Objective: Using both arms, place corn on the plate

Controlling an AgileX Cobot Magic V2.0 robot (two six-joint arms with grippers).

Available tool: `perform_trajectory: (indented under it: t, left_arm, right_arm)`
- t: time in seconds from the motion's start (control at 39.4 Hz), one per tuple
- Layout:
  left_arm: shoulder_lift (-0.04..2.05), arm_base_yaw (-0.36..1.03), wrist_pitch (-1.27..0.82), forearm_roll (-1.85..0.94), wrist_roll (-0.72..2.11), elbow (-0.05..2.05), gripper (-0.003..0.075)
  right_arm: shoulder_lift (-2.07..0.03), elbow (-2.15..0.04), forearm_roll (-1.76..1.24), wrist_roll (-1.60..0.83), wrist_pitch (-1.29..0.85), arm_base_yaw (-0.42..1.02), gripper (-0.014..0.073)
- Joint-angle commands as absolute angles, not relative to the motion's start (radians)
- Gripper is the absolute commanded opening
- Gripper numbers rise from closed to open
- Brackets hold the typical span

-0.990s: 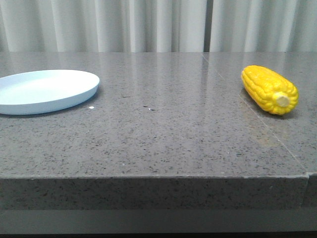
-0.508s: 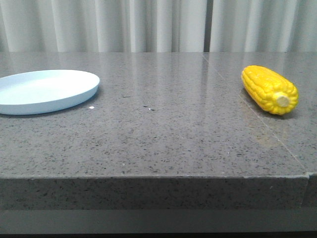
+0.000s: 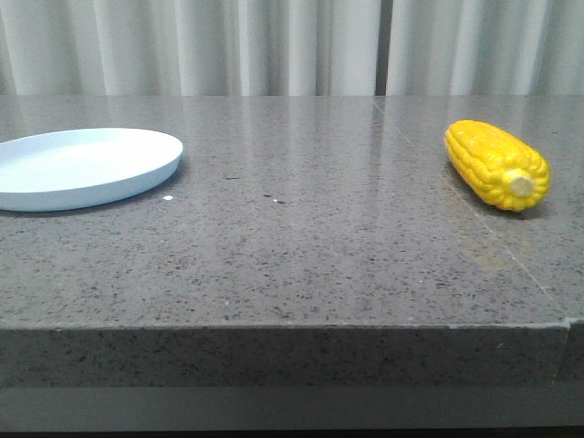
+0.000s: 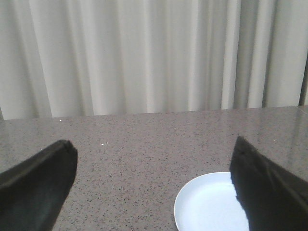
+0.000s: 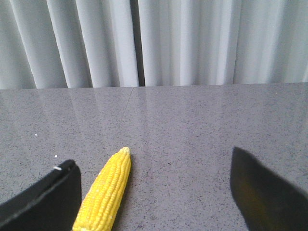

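Both grippers' fingers wide, empty. Corn (image 5: 105,194) beside right gripper (image 5: 154,192) finger; step: reach, centre, close.

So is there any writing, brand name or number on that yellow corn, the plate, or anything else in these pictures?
None: no words, labels, brands, numbers or signs can be read in any view.
The corn: only rows of kernels, no print.
The plate: plain pale surface, no mark.
The table: speckled stone, no label.
The curtain: plain folds.
The left hand and right hand: bare black fingers, no lettering.
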State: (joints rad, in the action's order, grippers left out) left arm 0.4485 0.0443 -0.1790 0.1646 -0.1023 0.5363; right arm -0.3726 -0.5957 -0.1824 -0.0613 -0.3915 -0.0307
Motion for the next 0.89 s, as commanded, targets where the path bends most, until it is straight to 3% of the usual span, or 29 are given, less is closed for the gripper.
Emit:
perform_trajectory:
  t: [0.0,0.66,0.86]
  left_arm:
    - [0.514,0.045,-0.108,0.144,-0.103,0.593,0.0599]
    - [1.403,0.144,-0.954,0.087,-0.108,1.252,0.0599]
    - [1.579,0.144,-1.027,0.084,-0.108,1.358,0.0599]
  right_arm:
    - [-0.386,-0.633,-0.188,-0.065,-0.310,-0.036,0.0650]
    - [-0.386,-0.633,-0.188,-0.065,-0.310,-0.036,0.0650]
    - [-0.386,-0.633,-0.188,-0.065,-0.310,-0.036,0.0650]
